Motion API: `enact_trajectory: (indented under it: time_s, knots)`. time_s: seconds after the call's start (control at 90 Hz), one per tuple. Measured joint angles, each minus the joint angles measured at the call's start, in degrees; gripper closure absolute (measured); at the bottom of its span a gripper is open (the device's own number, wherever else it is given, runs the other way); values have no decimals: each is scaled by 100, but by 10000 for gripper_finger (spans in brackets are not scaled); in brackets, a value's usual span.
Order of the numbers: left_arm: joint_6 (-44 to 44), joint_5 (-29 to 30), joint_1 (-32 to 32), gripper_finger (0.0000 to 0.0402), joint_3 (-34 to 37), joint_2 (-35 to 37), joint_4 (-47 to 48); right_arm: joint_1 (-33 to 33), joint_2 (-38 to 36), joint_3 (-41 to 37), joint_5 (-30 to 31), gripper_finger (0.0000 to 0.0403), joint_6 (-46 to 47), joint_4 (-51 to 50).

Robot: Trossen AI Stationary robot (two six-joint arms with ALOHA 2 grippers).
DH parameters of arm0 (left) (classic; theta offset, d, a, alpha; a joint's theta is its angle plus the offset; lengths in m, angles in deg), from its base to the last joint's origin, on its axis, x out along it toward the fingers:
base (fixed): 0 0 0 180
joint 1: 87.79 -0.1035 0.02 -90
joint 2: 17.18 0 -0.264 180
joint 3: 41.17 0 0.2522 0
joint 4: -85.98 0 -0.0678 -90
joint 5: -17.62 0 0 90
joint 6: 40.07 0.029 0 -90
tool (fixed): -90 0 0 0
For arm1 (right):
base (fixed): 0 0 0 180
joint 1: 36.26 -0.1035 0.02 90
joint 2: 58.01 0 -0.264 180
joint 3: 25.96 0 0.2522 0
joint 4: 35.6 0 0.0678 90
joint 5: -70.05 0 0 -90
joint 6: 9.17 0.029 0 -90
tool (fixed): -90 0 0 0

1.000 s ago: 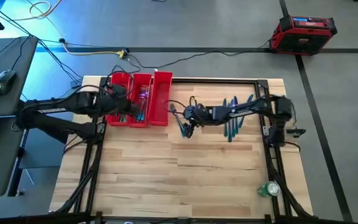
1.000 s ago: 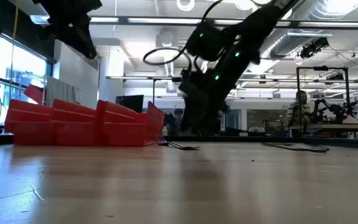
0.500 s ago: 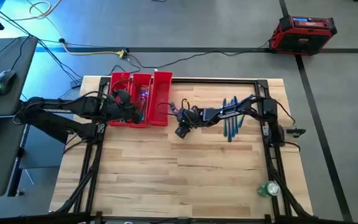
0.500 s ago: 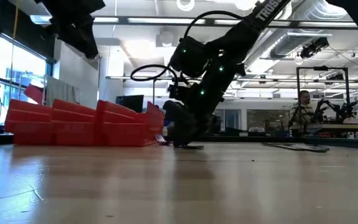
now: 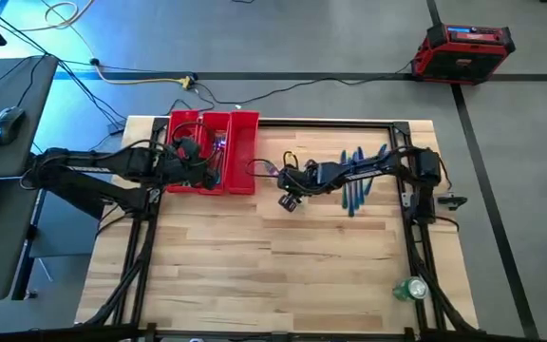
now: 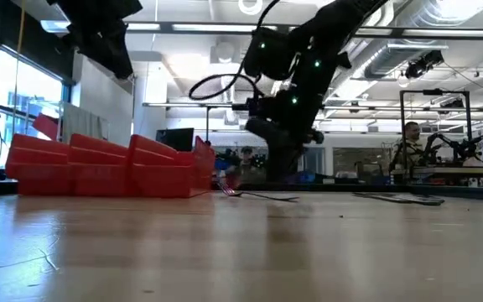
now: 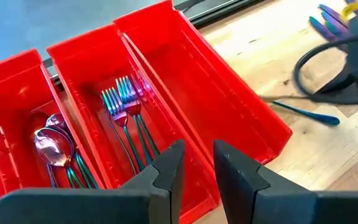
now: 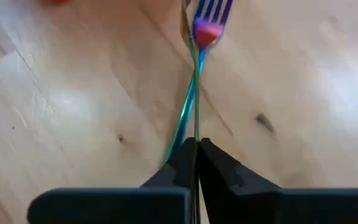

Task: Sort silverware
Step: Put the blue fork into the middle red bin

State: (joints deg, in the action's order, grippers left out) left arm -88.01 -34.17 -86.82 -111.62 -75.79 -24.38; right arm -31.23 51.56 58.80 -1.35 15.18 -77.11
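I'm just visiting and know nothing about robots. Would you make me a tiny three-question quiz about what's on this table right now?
1. True or false: the right gripper is shut on a fork.
2. What lies in the middle compartment of the red tray: A spoons, B forks, C nothing?
3. Fill in: the left gripper hovers over the tray with its fingers ____.

Key: 1 true; 2 B; 3 open.
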Motion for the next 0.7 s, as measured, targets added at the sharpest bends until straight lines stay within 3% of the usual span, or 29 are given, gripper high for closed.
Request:
enact_trajectory:
  time_s: [0.233, 0.422, 0.533, 0.6, 0.7]
  knots:
    - [4, 97, 34, 335, -2, 0, 2, -224, -624, 0, 800, 403, -1, -139]
    - [459, 1133, 521, 335, 15, 0, -306, -433, -1514, 0, 1391, 403, -588, 216]
    - [2045, 1067, 867, 335, 254, 13, -1520, -654, -2061, -140, 1340, 403, -1342, 1337]
    - [3553, 358, 1116, 335, 517, 11, -2701, -770, -2395, -351, 943, 403, -1997, 2422]
    - [5314, -779, 1447, 335, 955, -21, -4743, -884, -2795, -618, -149, 403, -2834, 3895]
